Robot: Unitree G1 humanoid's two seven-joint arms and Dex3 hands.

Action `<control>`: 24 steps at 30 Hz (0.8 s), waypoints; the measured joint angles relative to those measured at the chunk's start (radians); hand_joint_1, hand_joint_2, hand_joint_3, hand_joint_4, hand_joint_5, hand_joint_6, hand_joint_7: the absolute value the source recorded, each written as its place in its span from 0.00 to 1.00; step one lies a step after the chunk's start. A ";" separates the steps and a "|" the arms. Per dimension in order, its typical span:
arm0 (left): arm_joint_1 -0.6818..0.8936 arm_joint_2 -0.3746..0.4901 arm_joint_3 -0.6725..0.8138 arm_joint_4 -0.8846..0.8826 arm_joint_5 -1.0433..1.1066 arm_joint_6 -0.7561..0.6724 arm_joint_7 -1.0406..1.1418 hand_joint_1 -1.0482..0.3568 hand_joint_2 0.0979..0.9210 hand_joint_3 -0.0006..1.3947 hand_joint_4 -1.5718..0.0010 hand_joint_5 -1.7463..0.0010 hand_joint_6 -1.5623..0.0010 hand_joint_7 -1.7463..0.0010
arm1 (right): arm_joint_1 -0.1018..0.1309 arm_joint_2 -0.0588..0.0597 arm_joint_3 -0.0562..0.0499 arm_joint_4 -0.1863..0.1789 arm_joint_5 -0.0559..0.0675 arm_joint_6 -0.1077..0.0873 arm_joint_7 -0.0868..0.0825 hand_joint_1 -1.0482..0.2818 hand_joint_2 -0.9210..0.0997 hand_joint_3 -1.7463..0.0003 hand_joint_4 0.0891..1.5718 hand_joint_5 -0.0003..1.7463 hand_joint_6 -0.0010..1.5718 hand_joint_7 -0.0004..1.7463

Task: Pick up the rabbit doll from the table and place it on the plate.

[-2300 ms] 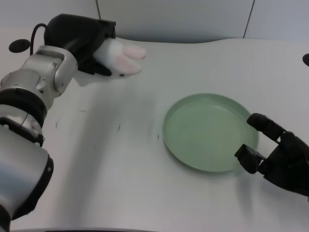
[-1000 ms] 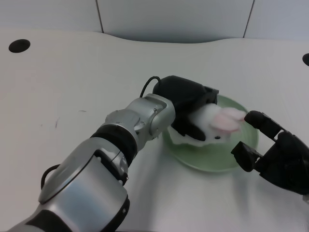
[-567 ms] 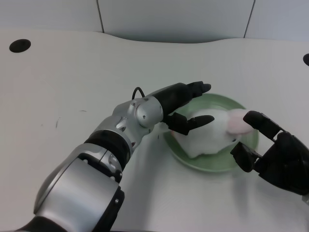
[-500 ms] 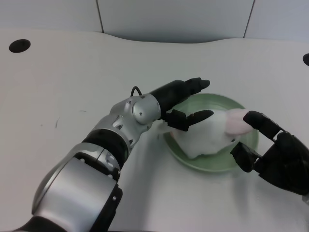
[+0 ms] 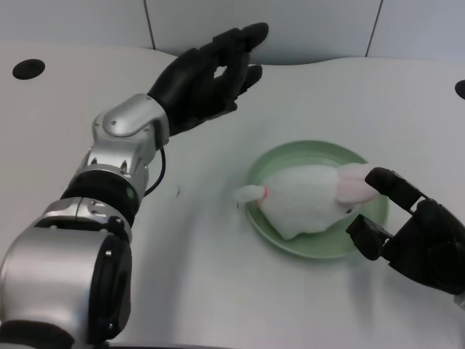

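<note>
1. A soft, fuzzy white rabbit doll with pale pink ears is seen lying on its side inside a round, shallow, pale green plate of smooth, slightly glossy material; the pink ears are turned toward the picture's right, and a small rounded white part, possibly the tail, is seen projecting over the plate's left rim onto the table.
2. The black, many-fingered left hand is held above the table, well apart from the plate and up toward the far left; its fingers are spread and only lightly curved, and nothing is held in them.
3. The left forearm is formed of rounded, brushed silver shells with black bands between them; a thin black cable is looped beside the wrist.
4. The black right hand is seen at the picture's lower right, just beside the plate's right rim; whether its upper finger touches the doll's ear cannot be told from this angle.
5. The plate is carried by a matte white table; a few small dark marks are scattered on its surface, and a dark round hole is set near its far left corner.
</note>
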 measured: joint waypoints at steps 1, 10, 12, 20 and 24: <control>0.007 0.011 0.011 -0.009 -0.013 0.002 -0.030 0.00 1.00 0.58 0.94 0.97 0.98 0.99 | -0.001 0.001 0.001 0.001 0.000 0.000 0.000 0.23 0.00 0.82 0.28 1.00 0.36 0.66; 0.244 0.093 0.158 -0.049 -0.206 0.045 -0.219 0.04 1.00 0.44 0.82 0.90 0.86 0.95 | -0.011 -0.013 0.002 0.026 -0.002 -0.004 0.004 0.23 0.00 0.81 0.29 1.00 0.36 0.66; 0.284 0.104 0.194 -0.065 -0.250 0.095 -0.218 0.09 1.00 0.38 0.71 0.84 0.74 0.92 | -0.014 -0.013 0.004 0.026 -0.002 -0.004 0.004 0.23 0.00 0.81 0.28 1.00 0.36 0.66; 0.494 0.101 0.281 -0.197 -0.388 0.239 -0.190 0.23 1.00 0.33 0.80 0.06 0.68 0.41 | -0.014 -0.015 0.008 0.040 -0.005 -0.007 0.001 0.23 0.00 0.80 0.28 1.00 0.35 0.67; 0.598 0.096 0.287 -0.337 -0.434 0.290 -0.187 0.23 1.00 0.37 0.85 0.00 0.79 0.22 | -0.016 -0.015 0.011 0.040 -0.006 -0.009 -0.009 0.23 0.00 0.82 0.28 1.00 0.34 0.68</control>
